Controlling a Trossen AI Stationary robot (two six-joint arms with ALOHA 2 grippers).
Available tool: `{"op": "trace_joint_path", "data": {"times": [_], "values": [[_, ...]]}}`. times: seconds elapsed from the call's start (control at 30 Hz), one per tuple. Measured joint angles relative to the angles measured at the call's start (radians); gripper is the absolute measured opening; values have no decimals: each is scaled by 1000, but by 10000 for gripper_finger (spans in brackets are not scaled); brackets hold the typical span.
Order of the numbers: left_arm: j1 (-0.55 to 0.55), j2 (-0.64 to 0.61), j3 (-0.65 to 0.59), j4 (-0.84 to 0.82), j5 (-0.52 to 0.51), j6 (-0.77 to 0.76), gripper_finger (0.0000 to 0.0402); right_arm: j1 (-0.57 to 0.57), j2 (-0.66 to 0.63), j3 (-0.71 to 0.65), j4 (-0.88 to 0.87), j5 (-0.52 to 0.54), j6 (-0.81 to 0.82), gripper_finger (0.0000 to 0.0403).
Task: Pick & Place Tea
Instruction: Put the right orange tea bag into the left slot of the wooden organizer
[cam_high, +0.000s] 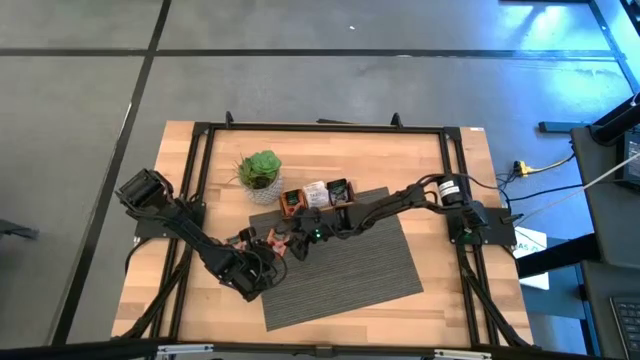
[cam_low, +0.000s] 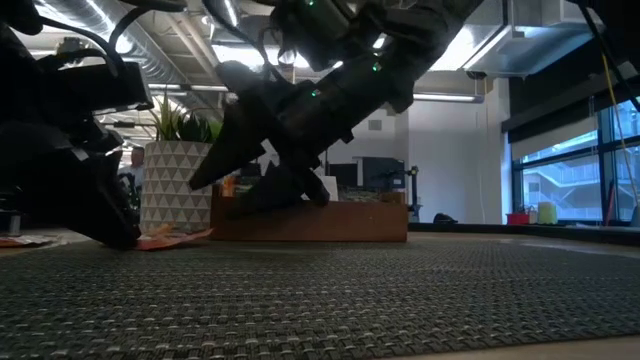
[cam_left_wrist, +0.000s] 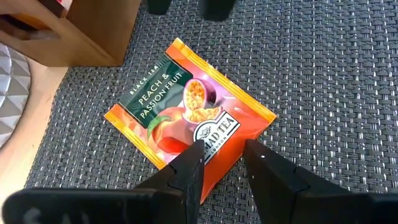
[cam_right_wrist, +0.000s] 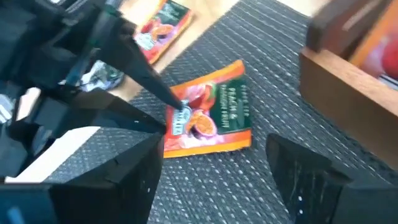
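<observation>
Partly hidden: sachet (cam_left_wrist: 186, 115) corner under left gripper (cam_left_wrist: 221, 165), parted | right gripper (cam_right_wrist: 214, 168) spread | tray (cam_left_wrist: 81, 34) cropped

In the high view the sachets (cam_high: 262, 240) by the left end effector (cam_high: 268, 262) were too small to count or read. The wooden tray (cam_left_wrist: 74, 31) was cut off at the left wrist picture's edge, and the right wrist view blurred its wall.
</observation>
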Motion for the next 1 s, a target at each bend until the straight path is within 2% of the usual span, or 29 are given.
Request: {"op": "trace_joint_path", "data": {"times": [0.57, 1.0], "values": [[0, 0, 0, 3, -9, 11, 112, 5, 19, -1, 18, 34, 89, 237], [-3, 0, 0, 6, -14, 16, 111, 5, 69, -1, 100, 6, 86, 209]]}}
